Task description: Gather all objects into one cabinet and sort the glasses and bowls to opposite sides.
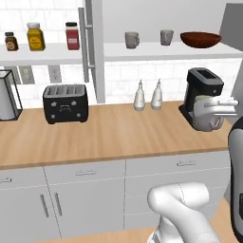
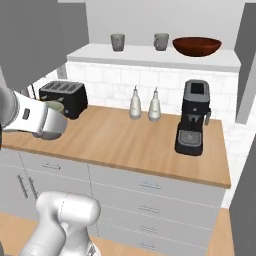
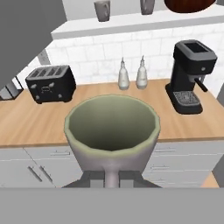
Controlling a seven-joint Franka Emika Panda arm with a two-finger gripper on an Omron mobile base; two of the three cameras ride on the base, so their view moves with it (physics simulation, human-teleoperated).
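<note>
My gripper (image 3: pixel 112 177) is shut on the handle of a grey-beige glass (image 3: pixel 111 131), a mug-shaped cup held upright with its empty mouth facing the hand camera. The held glass (image 1: pixel 207 118) hangs above the counter's front edge, in front of the coffee machine in the left base view. It appears at the far left in the right base view (image 2: pixel 51 121). On the open cabinet's white shelf (image 1: pixel 142 50) stand two more glasses (image 1: pixel 131 40) (image 1: pixel 166 37), with the reddish-brown bowl (image 1: pixel 200 39) at the right end. The grey cabinet door (image 1: pixel 97 42) stands open on the left.
On the wooden counter (image 1: pixel 109 135) stand a black toaster (image 1: pixel 65 103), two white bottles (image 1: pixel 147 96) and a black coffee machine (image 1: pixel 204 90). Lidded jars (image 1: pixel 35 36) sit on the tiled shelf at the left. A glass-sided appliance (image 1: pixel 7 95) stands at the far left.
</note>
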